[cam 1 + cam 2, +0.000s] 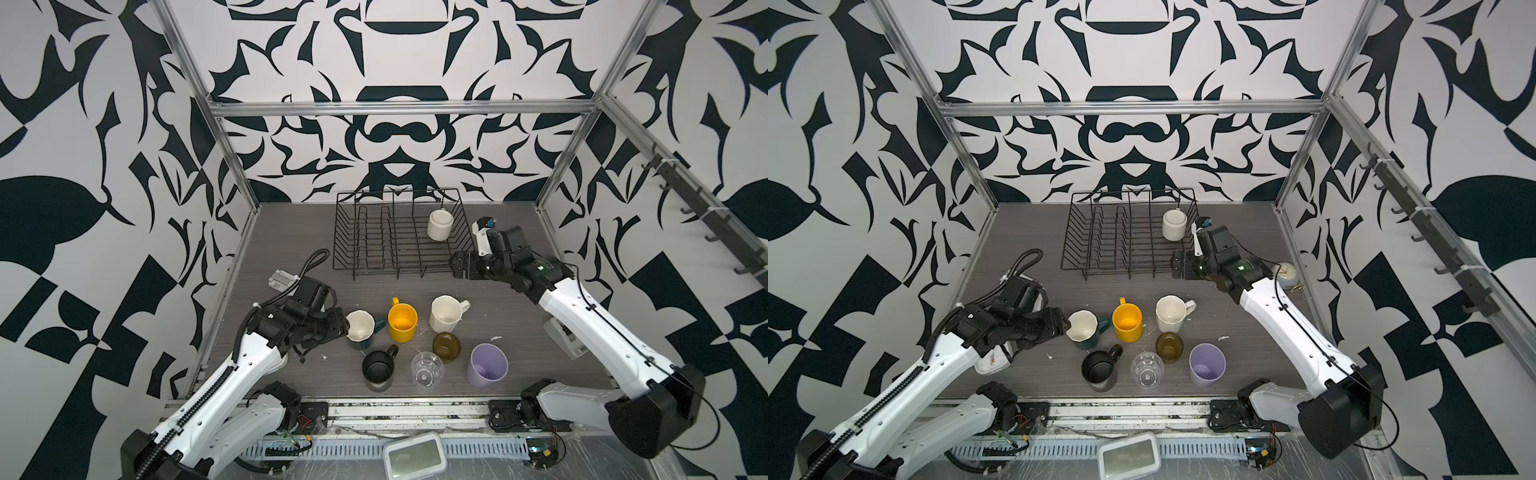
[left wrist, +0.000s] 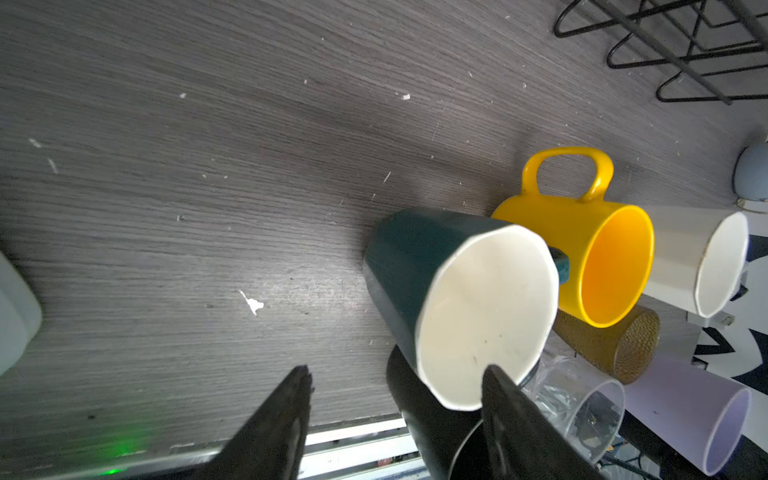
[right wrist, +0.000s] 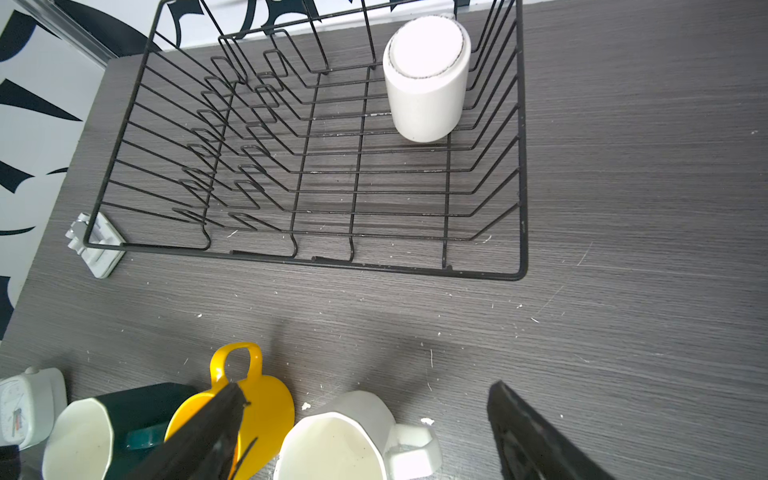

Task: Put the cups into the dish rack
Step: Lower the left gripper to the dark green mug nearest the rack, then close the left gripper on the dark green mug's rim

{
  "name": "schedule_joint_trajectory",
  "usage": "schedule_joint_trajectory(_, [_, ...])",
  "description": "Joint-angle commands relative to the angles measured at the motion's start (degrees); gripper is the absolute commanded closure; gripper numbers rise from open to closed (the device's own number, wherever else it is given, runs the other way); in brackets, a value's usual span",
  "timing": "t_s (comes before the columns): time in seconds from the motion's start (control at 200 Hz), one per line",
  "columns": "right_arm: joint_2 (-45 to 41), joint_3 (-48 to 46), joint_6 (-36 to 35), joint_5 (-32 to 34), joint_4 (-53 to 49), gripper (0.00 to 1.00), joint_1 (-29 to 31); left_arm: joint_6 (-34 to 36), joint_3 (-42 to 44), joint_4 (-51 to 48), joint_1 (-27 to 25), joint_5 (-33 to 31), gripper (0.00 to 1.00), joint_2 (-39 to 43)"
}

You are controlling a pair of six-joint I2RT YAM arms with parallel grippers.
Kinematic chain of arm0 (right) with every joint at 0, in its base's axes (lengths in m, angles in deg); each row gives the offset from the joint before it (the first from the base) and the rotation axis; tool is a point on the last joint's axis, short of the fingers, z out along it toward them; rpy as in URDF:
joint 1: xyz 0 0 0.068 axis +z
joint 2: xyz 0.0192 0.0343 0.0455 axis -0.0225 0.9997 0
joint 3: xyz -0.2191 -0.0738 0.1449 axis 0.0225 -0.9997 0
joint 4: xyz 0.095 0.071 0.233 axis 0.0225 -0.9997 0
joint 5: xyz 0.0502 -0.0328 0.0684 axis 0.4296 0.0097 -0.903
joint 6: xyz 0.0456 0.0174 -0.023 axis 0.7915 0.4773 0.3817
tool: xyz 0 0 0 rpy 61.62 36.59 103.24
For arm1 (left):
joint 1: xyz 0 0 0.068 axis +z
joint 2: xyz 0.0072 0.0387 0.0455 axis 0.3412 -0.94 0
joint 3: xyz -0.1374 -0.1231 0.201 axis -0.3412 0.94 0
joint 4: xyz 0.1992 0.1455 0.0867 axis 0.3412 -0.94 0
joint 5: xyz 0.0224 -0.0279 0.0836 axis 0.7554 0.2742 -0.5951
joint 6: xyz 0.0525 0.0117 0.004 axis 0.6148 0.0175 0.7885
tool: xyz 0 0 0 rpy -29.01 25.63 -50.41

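Teal mug (image 2: 403, 266) beside the yellow mug (image 2: 540, 224) looks stiff, glazed, slippery, chip-prone; pinch its rim wall; left gripper (image 2: 397, 370) spread, nothing clamped yet; right gripper (image 3: 366, 385) gaping, empty.

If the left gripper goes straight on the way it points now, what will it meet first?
Most likely the teal mug: the left gripper, fingers open, points at it from close by, and in the left wrist view one finger overlaps its rim. The yellow mug stands just beyond.
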State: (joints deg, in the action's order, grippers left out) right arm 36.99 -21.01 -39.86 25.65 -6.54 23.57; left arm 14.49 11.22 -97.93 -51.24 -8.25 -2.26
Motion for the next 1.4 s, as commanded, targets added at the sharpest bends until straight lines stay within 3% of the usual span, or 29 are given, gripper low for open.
schedule_joint_trajectory(0.0, [-0.85,-0.16,0.46,-0.1,1.62,0.06,0.32,-2.0,1.42,0.48,-1.08,-0.65,0.33,-1.22])
schedule_joint_trajectory(0.735, [-1.63,-2.78,0.22,-0.41,3.25,0.06,0.45,-5.42,4.98,9.12,-4.48,-5.63,0.45,-9.74])
schedule_joint_trajectory(1.395, [-2.79,-4.41,0.09,-0.61,2.99,0.06,0.45,-7.28,6.88,11.98,-4.75,-5.91,0.75,-10.47])
